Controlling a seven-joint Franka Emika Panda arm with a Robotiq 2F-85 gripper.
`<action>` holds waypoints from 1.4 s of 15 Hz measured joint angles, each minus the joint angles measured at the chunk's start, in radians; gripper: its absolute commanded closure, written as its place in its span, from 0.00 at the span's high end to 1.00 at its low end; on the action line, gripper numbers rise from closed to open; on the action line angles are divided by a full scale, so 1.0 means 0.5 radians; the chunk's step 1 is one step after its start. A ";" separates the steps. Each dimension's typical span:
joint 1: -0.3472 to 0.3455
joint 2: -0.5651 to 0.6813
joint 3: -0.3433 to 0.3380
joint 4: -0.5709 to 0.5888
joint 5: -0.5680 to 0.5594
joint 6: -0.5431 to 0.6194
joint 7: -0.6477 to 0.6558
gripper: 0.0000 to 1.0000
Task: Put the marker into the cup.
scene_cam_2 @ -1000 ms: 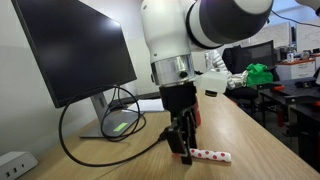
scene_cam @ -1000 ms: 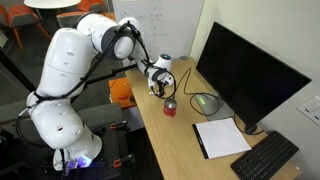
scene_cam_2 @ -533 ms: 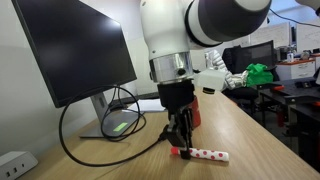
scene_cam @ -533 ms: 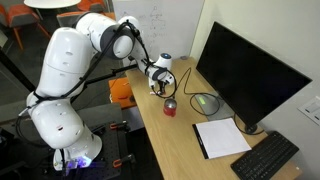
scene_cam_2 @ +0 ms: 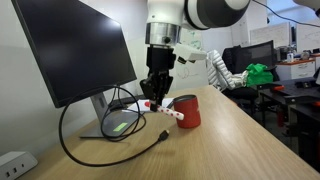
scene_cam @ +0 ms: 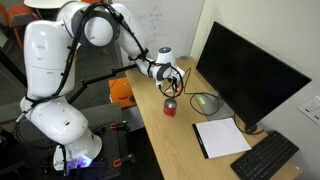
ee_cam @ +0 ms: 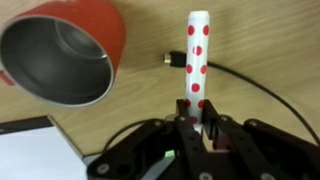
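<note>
Lifted off the desk (scene_cam_2: 250,140) since half a second ago, the marker (scene_cam_2: 166,111) now hangs in the air. The gripper (scene_cam_2: 152,102) clamps it at one end, jaws drawn narrow onto it. Its white, red-dotted body slants down toward the cup (scene_cam_2: 188,113), and its free end is just beside the cup's wall, not over the opening; whether they touch I cannot tell. The red cup stands upright on the wood, its grey inside open to the wrist view. A black cable (scene_cam_2: 95,158) loops nearby, with the stand (scene_cam_2: 122,125) beyond it below the monitor (scene_cam_2: 70,50).
</note>
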 measured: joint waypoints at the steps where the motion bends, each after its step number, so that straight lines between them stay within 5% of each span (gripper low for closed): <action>1: 0.118 -0.031 -0.141 -0.025 -0.118 0.018 0.118 0.05; 7: 0.973 -0.031 -1.040 -0.102 -0.815 0.069 0.906 0.05; 10: 1.357 0.059 -1.402 -0.182 -0.993 0.069 1.219 0.05; 15: 1.908 0.352 -1.845 -0.345 -0.778 0.054 1.356 0.05; 21: 2.158 0.745 -1.932 -0.385 -0.207 -0.287 1.345 0.05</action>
